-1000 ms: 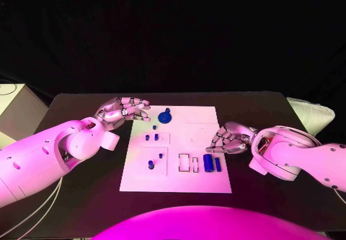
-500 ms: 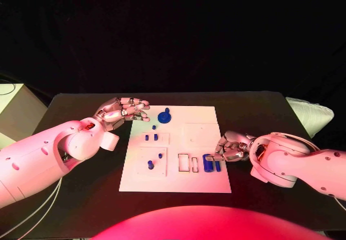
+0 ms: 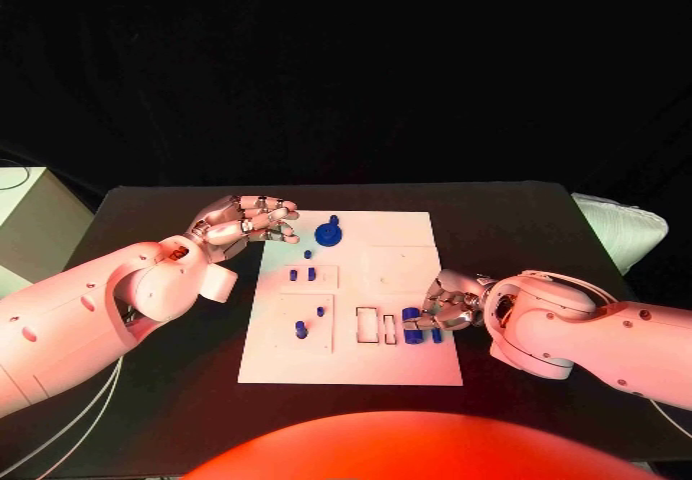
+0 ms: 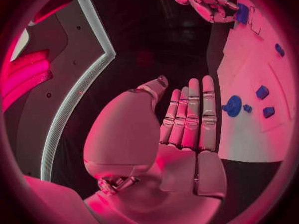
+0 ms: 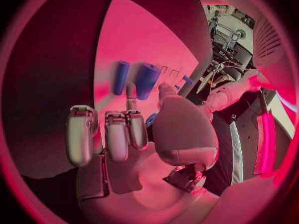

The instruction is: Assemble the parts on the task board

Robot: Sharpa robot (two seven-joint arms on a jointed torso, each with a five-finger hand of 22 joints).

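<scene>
The white task board (image 3: pixel 353 355) lies mid-table. A round blue part with a knob (image 3: pixel 330 235) stands near its far edge, and small blue pegs (image 3: pixel 300 273) sit in its left half. Two blue cylinders (image 3: pixel 414 326), one thick (image 5: pixel 147 79) and one thin (image 5: pixel 121 77), lie at the board's right side. My right hand (image 3: pixel 444 303) hovers right over them with bent fingers (image 5: pixel 118 134), thumb tip beside the thick cylinder, gripping nothing. My left hand (image 3: pixel 242 225) hangs by the board's far left corner, fingers (image 4: pixel 190 114) straight and together, holding nothing.
Rectangular outlined slots (image 3: pixel 378 325) lie just left of the cylinders. More small blue pegs (image 3: pixel 302 328) stand in the near-left block. A pale box (image 3: pixel 22 215) sits off the table's left edge and a white bundle (image 3: pixel 627 230) off its right edge.
My right hand has slid toward the near side and leftward, from the board's right edge onto the two blue cylinders. The left hand has stayed where it was.
</scene>
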